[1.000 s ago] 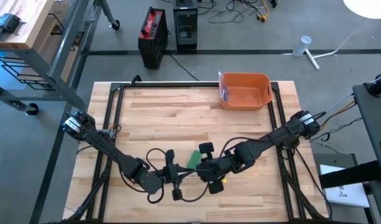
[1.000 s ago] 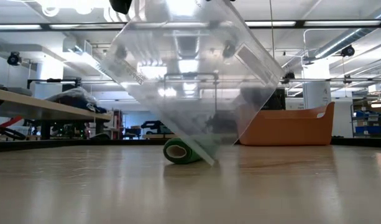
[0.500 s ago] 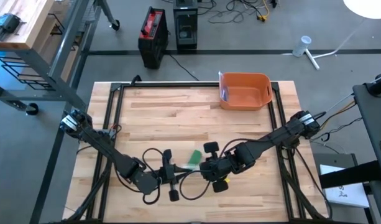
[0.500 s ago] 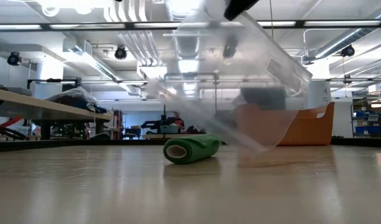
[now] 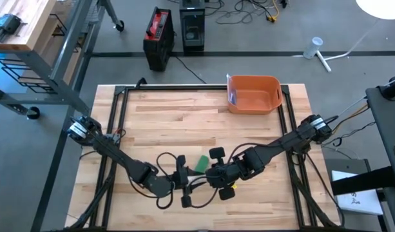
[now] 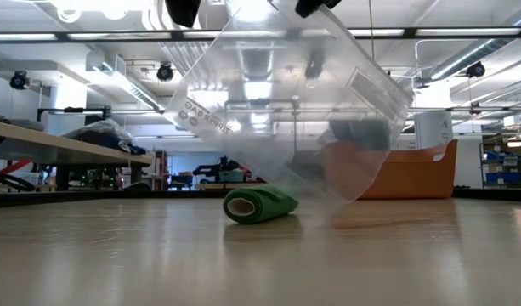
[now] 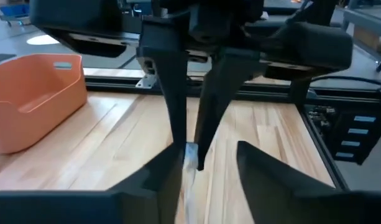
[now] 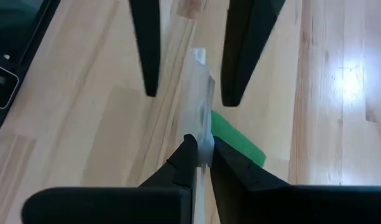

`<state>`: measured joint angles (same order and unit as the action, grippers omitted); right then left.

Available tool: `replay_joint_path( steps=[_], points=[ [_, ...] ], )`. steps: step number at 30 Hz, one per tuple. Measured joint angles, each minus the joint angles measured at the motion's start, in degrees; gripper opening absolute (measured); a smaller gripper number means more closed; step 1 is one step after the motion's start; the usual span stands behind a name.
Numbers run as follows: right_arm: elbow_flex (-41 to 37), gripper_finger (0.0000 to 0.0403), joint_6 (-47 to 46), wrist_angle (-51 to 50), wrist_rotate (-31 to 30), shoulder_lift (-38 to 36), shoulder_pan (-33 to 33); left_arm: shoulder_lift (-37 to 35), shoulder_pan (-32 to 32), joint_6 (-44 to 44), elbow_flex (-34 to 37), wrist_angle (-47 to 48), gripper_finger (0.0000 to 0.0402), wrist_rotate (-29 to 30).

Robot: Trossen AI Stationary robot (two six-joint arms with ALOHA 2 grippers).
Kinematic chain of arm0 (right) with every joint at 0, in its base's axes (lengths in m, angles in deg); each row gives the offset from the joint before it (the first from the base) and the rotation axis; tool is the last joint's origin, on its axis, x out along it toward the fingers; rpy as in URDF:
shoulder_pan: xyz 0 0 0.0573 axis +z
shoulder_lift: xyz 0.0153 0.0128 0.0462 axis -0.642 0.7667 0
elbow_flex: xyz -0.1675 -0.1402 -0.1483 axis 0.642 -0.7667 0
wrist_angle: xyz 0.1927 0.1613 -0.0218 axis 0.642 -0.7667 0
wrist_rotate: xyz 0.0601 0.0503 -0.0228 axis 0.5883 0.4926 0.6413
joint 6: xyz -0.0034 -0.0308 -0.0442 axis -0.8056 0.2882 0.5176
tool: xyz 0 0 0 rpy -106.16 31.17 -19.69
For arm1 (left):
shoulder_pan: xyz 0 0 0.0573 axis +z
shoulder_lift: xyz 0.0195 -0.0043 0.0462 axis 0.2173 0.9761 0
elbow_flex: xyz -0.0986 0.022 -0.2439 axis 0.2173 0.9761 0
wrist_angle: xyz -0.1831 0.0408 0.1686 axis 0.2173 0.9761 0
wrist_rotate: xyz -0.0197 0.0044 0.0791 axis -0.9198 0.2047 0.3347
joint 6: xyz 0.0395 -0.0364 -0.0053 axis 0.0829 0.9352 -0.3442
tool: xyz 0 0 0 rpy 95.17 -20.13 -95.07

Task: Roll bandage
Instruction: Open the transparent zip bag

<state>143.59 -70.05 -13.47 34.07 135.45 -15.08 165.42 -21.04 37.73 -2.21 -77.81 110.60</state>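
the green bandage [image 6: 260,205] is lying on the wooden table [image 5: 158,122] as a short, soft-looking roll, near the middle and a little to the near side, so the rolling itself is looking finished. what is remaining, i judge, is dealing with the clear plastic bag [image 6: 285,102], thin and glossy, hanging over the roll. the right gripper [image 8: 201,149] is pinching the bag edge tightly. the left gripper [image 7: 202,165] is standing with its fingers apart around the same edge.
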Motion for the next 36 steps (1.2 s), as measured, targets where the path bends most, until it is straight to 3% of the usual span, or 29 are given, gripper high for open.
replay_joint_path(
  steps=[3,6,13,19,29,36],
  points=[
    [0.0,0.0023,0.0,0.2,0.0,0.0,0.0,0.0,0.4,0.7,0.0,-0.1,0.0162,0.1],
    [0.0,0.0025,0.0,0.2,0.0,0.0,0.0,0.0,0.8,1.2,0.1,0.0,0.0157,0.3],
    [0.0,0.0028,0.6,1.2,0.0,0.0,0.0,0.0,2.3,1.3,0.3,0.0,0.0073,-4.1],
    [0.0,0.0025,1.4,2.4,0.1,0.0,0.0,0.0,2.4,1.4,0.3,0.7,0.0006,-4.5],
    [0.0,0.0026,-0.3,0.9,-0.5,0.0,0.0,-0.1,2.0,0.8,0.3,1.7,0.0001,-2.3],
    [0.1,0.0032,-3.3,-6.1,0.0,0.0,0.1,-1.0,1.4,0.8,0.1,3.9,0.0001,-1.8]
  ],
)
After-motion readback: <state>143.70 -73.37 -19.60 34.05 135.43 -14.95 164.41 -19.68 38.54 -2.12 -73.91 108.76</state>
